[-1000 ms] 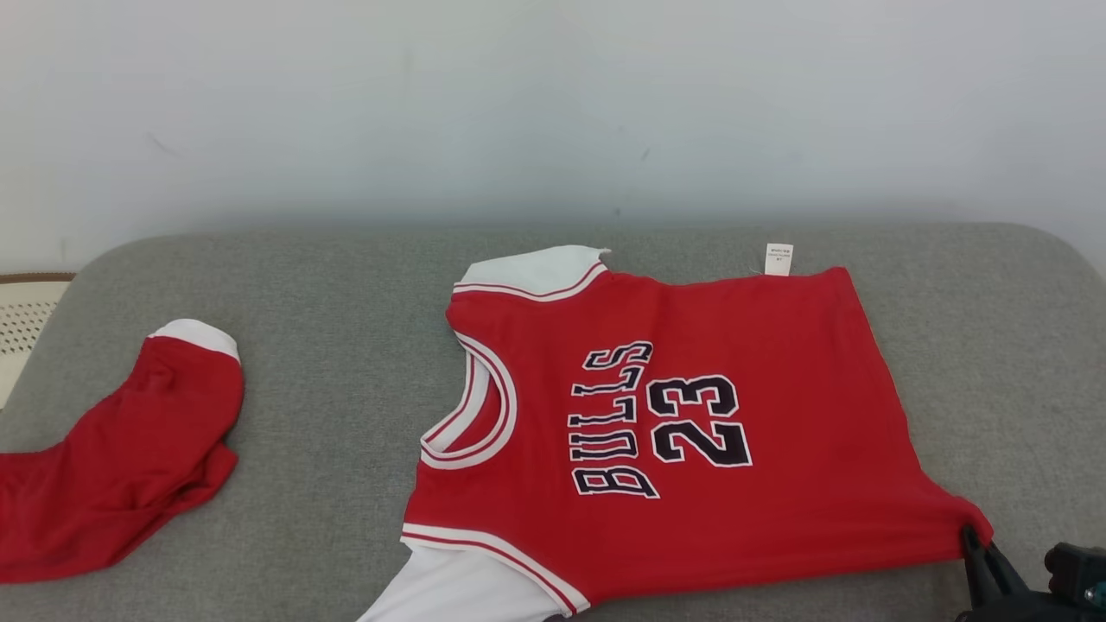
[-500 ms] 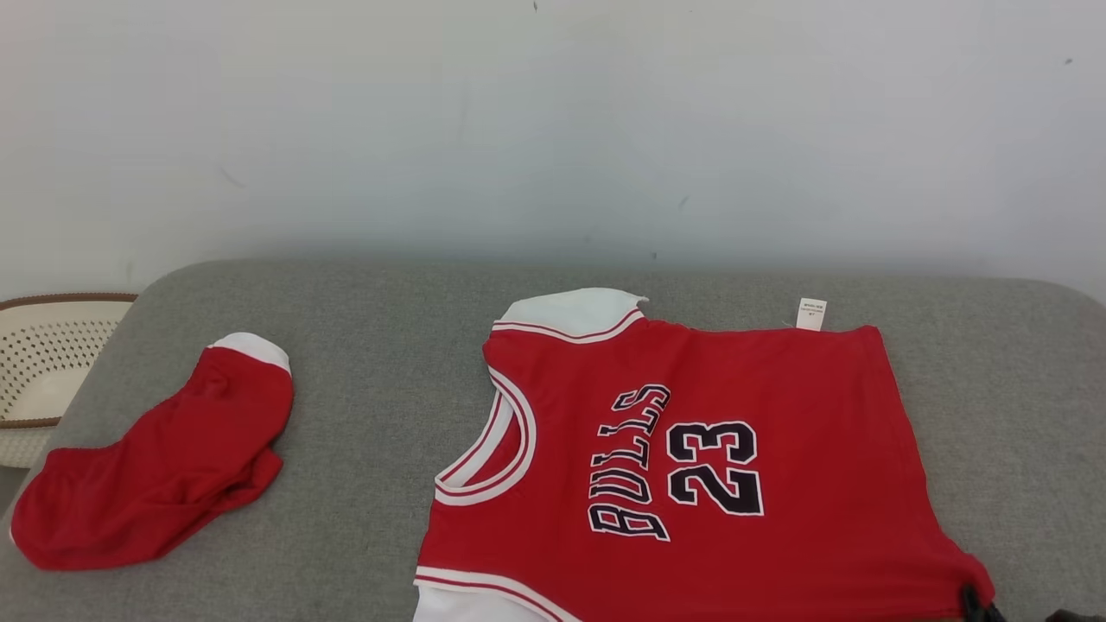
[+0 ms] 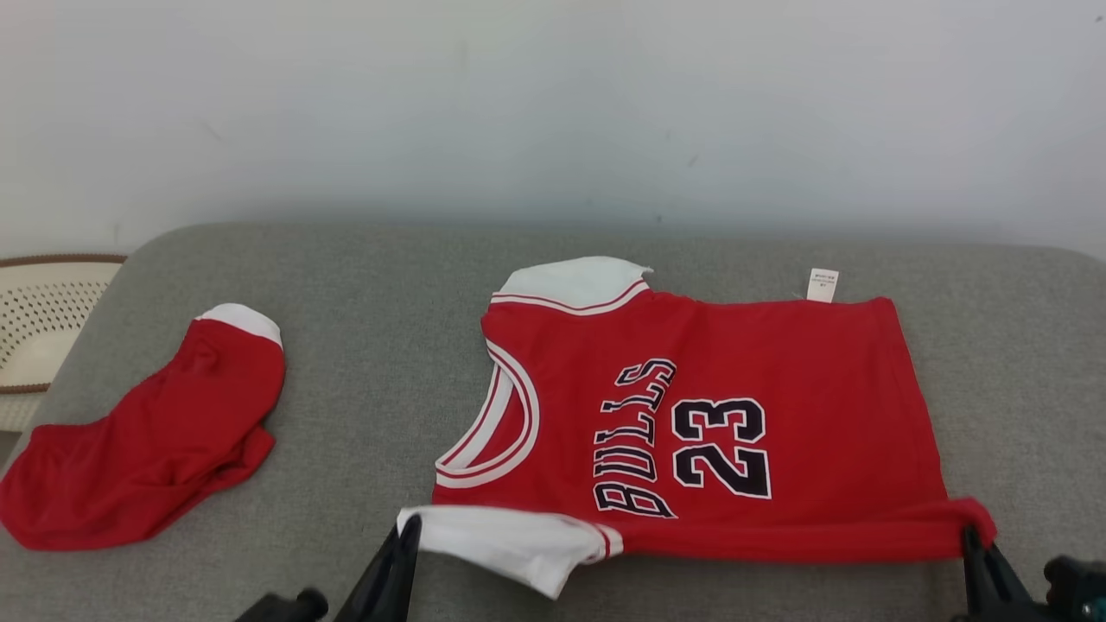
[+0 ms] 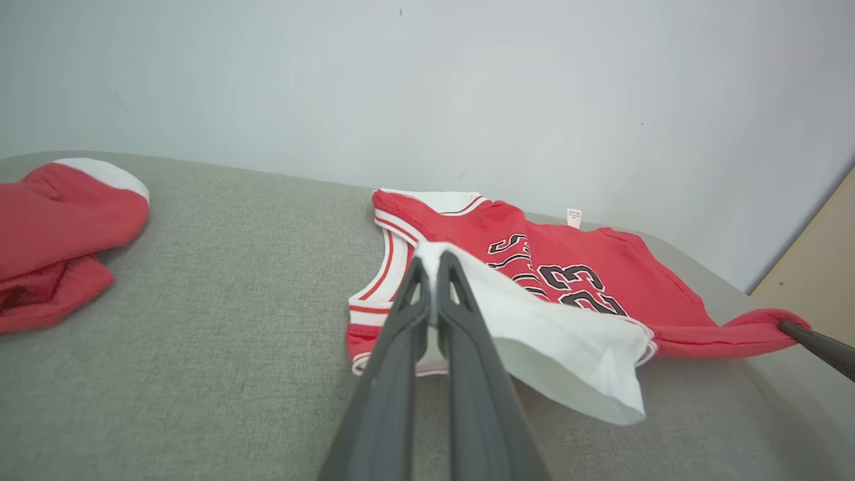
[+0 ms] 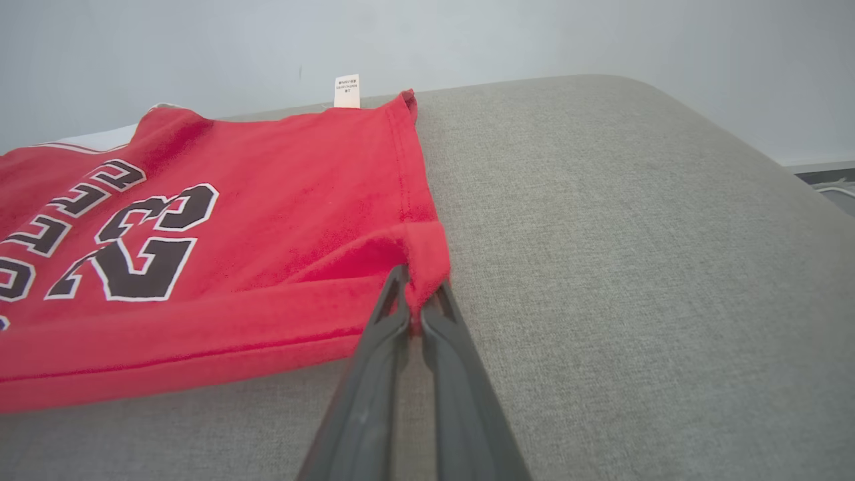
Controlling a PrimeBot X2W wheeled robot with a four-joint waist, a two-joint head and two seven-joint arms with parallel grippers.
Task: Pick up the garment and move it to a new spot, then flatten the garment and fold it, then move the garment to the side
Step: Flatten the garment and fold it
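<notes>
left end effector (image 4: pixel 433 264) pinched shut on jersey (image 3: pixel 778 363) white sleeve (image 4: pixel 554 334), right end effector (image 5: pixel 414 294) pinched on red hem corner (image 5: pixel 427 254); jersey body flat on grey cushion (image 3: pixel 363 345)

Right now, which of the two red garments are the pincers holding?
The jersey printed BULLS 23, pinched at sleeve and hem corner; the plain shorts lie apart, untouched.

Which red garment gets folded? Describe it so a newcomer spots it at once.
On the grey cushion, look right, where the jersey lies spread out. Unlike the crumpled red garment at the left, it reads BULLS 23 in black, and the left hand and right hand pinch its near edge.
</notes>
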